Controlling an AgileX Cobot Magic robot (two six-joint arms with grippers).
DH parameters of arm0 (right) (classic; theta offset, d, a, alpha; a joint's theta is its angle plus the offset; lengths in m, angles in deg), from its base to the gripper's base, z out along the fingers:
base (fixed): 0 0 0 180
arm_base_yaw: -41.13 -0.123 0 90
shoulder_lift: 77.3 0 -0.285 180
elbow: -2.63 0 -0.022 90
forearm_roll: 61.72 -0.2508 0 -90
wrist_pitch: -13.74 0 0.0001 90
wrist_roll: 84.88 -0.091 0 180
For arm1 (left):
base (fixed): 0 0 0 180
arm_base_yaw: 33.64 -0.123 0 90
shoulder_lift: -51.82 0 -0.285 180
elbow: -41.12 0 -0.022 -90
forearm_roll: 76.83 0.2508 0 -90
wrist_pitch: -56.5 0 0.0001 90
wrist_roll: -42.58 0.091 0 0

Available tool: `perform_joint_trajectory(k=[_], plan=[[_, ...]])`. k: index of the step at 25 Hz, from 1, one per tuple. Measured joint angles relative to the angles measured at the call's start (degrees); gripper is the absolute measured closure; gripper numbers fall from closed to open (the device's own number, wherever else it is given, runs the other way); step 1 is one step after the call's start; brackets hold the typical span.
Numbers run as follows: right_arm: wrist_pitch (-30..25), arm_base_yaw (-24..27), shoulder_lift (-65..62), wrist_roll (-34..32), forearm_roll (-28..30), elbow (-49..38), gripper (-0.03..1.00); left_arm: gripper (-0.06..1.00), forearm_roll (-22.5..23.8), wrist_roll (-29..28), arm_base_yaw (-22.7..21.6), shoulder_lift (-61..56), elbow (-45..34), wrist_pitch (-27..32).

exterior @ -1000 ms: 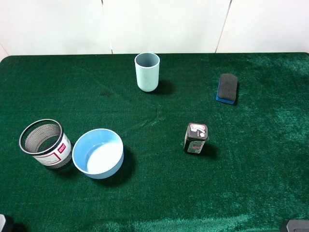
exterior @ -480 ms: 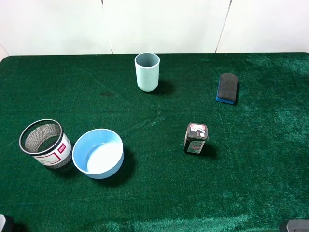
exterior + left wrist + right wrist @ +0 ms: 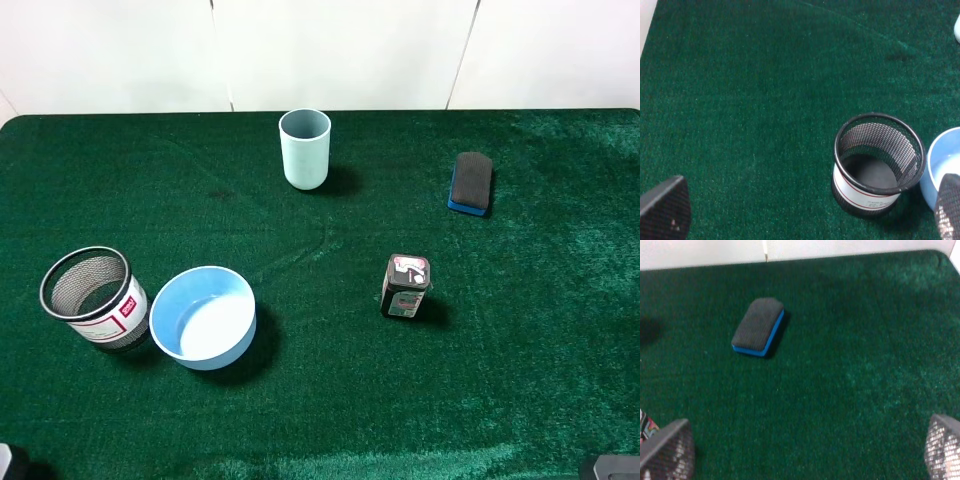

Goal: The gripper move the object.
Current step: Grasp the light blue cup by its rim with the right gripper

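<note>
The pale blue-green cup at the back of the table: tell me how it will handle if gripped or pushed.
The cup stands upright, taller than wide, so a push near its rim would probably tip it. It looks like plain plastic, so likely light and stiff. Its smooth, slightly tapered wall may slip in a loose grip.

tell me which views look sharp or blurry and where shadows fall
Exterior high view: sharp, evenly lit; the pale cup casts a soft shadow toward the view's right. Left wrist view: mesh cup crisp, left tool fingertips blurred. Right wrist view: slightly soft, the eraser lacks detail.
</note>
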Motion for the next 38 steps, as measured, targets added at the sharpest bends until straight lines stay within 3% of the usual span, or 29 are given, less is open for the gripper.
perform_joint_trajectory(k=[11,20,38], plan=[[0.11,0.0,23.81,0.31,-0.53,12.5,0.28,-0.05,0.0,0.0,0.0,0.0,0.0,0.0],[1.15,-0.26,38.1,4.35,-4.42,21.02,0.28,-0.05,0.0,0.0,0.0,0.0,0.0,0.0],[1.64,-16.37,67.97,4.96,-4.21,39.72,0.28,-0.05,0.0,0.0,0.0,0.0,0.0,0.0]])
